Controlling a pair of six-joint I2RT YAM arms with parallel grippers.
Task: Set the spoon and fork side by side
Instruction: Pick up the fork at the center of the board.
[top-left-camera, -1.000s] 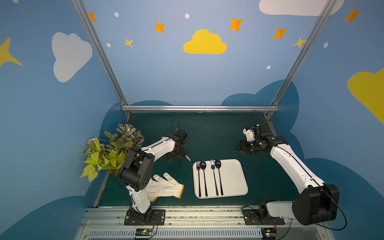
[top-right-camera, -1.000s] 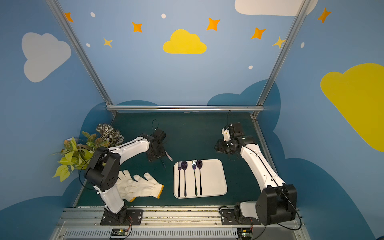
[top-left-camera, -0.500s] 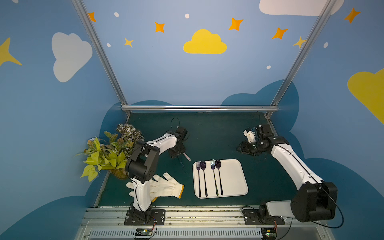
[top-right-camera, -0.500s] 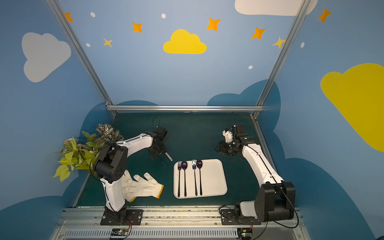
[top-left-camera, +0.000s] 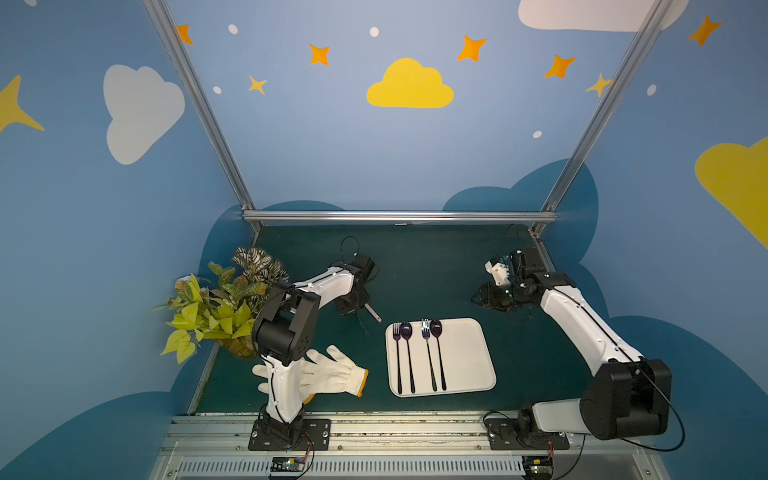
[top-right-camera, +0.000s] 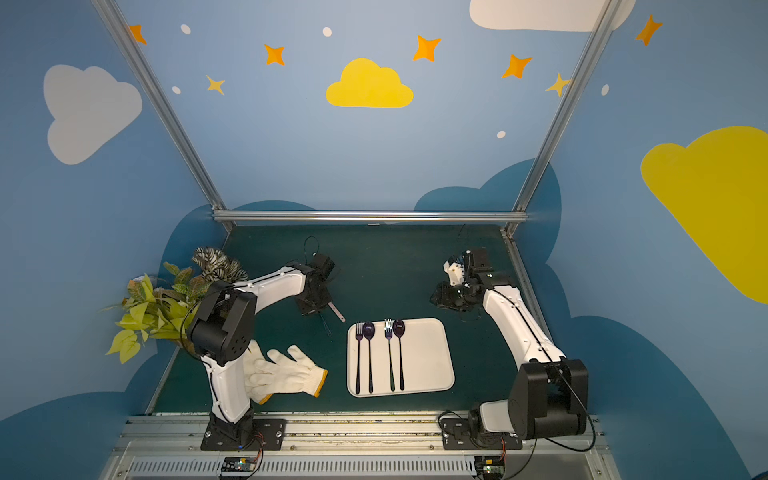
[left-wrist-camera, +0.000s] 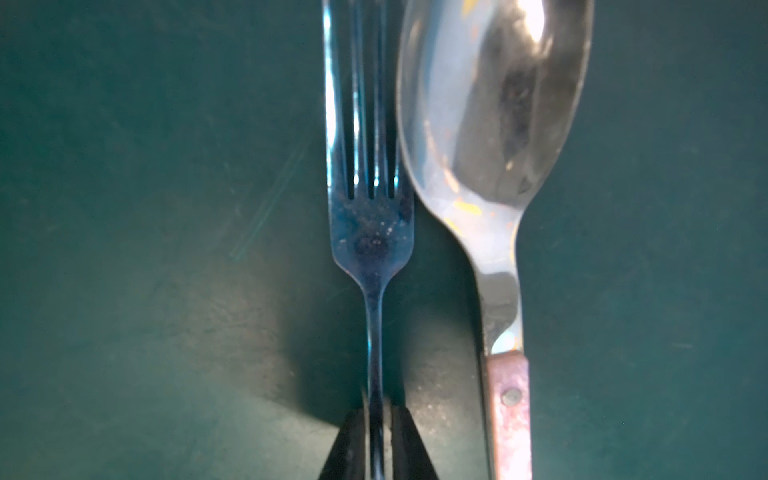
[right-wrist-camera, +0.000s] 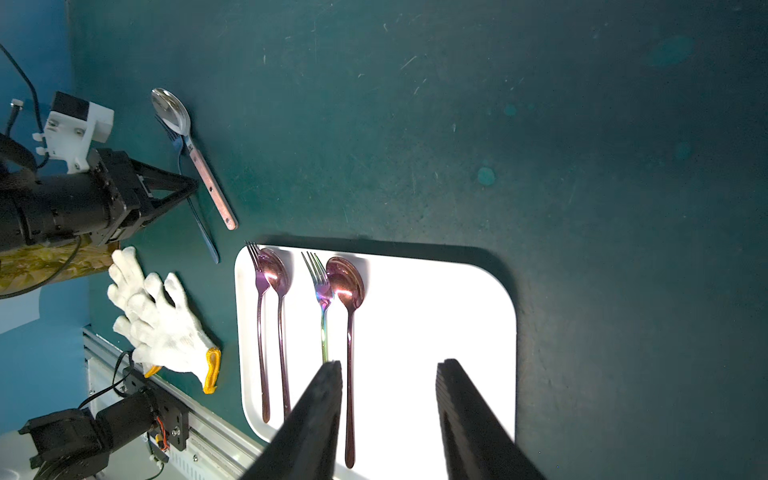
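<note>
Left gripper (left-wrist-camera: 376, 432): jaws pinched tight on the handle of the fork (left-wrist-camera: 370, 232). Fork lies flat on the green mat (left-wrist-camera: 166, 208); spoon (left-wrist-camera: 494, 124) just beside it, parallel, heads the same way. Both are off the white tray (right-wrist-camera: 457, 311), near its corner. Right gripper (right-wrist-camera: 388, 374): jaws apart, nothing between them, across the mat from the pair.

Spoon (left-wrist-camera: 494, 124) beside fork (left-wrist-camera: 370, 232); bare mat (left-wrist-camera: 166, 208) beyond
</note>
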